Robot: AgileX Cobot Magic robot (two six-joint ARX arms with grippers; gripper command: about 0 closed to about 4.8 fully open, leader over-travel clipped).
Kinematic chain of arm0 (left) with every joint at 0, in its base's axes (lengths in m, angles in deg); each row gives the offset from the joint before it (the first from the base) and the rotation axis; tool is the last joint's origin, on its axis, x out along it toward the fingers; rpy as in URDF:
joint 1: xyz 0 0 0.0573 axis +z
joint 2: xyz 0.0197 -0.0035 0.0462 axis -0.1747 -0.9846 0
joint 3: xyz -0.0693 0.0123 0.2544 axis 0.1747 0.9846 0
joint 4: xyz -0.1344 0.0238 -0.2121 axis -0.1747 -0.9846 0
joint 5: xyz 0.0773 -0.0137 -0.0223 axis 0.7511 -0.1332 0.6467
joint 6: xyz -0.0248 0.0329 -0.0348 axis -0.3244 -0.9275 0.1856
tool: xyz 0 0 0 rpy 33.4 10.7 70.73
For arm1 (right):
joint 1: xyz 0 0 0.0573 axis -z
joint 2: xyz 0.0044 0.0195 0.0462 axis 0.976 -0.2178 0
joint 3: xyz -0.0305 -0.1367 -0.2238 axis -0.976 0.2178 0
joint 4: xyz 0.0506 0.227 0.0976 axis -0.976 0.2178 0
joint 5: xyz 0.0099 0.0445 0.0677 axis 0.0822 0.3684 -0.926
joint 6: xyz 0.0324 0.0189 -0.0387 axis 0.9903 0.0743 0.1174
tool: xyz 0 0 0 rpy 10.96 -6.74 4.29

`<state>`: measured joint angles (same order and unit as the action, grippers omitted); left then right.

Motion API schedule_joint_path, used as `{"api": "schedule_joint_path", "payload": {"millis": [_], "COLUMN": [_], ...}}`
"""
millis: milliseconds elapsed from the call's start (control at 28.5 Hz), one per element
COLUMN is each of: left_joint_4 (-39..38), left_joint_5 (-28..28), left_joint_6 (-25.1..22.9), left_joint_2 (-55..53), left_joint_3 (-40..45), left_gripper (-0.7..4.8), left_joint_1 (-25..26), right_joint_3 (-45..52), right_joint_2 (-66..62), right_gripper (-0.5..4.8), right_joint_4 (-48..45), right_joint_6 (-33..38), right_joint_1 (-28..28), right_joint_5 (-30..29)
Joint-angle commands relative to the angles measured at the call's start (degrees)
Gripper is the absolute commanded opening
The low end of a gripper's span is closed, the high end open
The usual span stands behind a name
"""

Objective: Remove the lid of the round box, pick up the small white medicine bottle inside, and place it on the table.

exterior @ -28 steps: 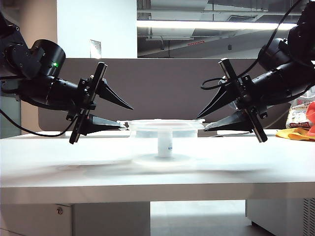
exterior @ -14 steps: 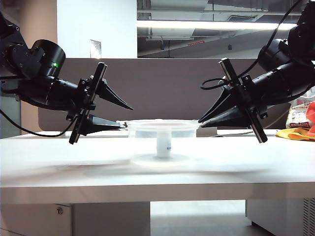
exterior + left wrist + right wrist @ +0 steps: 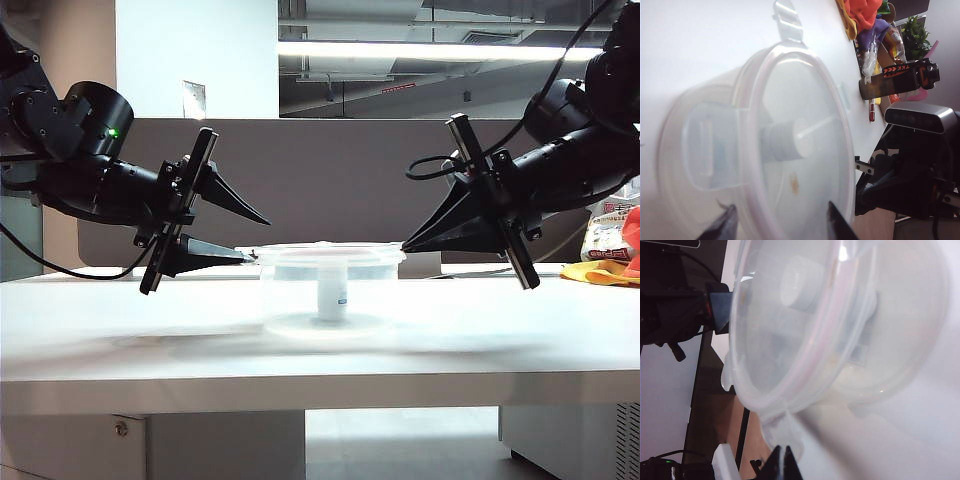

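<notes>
While my right gripper is clenched tight on a clip tab of the flat round translucent lid with the pinkish rim, my left gripper hangs parted at the opposite edge, its lower finger level with the rim and just beside it, grasping nothing. That lid lies level on the clear cylindrical plastic box, which stands on the large white table midway between my two arms. Inside, upright on the box floor, is the small white medicine bottle with a bluish label, its long axis vertical, directly below the lid's middle. I judge the lid must rise straight off before either hand can reach down; both are about equally near. Beyond the box, a dark bottle bears orange chevron marks; its lettering reads roughly 'TKK'.
</notes>
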<state>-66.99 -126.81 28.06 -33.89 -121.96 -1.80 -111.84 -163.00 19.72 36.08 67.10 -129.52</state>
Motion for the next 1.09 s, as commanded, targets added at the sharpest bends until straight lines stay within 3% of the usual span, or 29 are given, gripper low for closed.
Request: {"api": "schedule_joint_path", "payload": {"millis": [35, 105, 246, 316, 808, 1089], "left_joint_4": [0.39, 0.39, -0.77, -2.16, -4.96, -4.79], "left_joint_5": [-0.07, -0.04, 2.1, 3.5, 2.01, 2.03], "left_joint_6": [-0.28, -0.9, -1.46, -1.49, -1.51, -1.49], "left_joint_2": [0.09, 0.09, 0.09, 0.09, 0.09, -0.04], "left_joint_3": [-0.04, -0.04, -0.04, -0.04, -1.29, -2.82], "left_gripper": [2.29, 2.34, 3.22, 3.71, 3.79, 2.99], "left_joint_1": [0.0, 0.02, 0.79, 1.4, 3.52, 3.52], "right_joint_3": [-0.13, -0.15, -0.2, -0.2, -0.5, -0.5], "right_joint_2": [0.28, 0.31, 0.31, 0.31, 0.31, 0.26], "right_gripper": [0.0, 0.08, 1.85, 2.15, 2.2, 2.2], "right_joint_4": [-0.63, -1.07, -2.43, -2.58, -12.87, -17.25], "right_joint_6": [-0.37, -0.37, -0.24, -0.11, 5.86, 8.7], "right_joint_1": [-0.09, -0.02, 0.52, 0.72, 3.65, 3.63], "right_joint_5": [-1.33, -1.66, -1.55, -1.03, 5.68, 10.34]}}
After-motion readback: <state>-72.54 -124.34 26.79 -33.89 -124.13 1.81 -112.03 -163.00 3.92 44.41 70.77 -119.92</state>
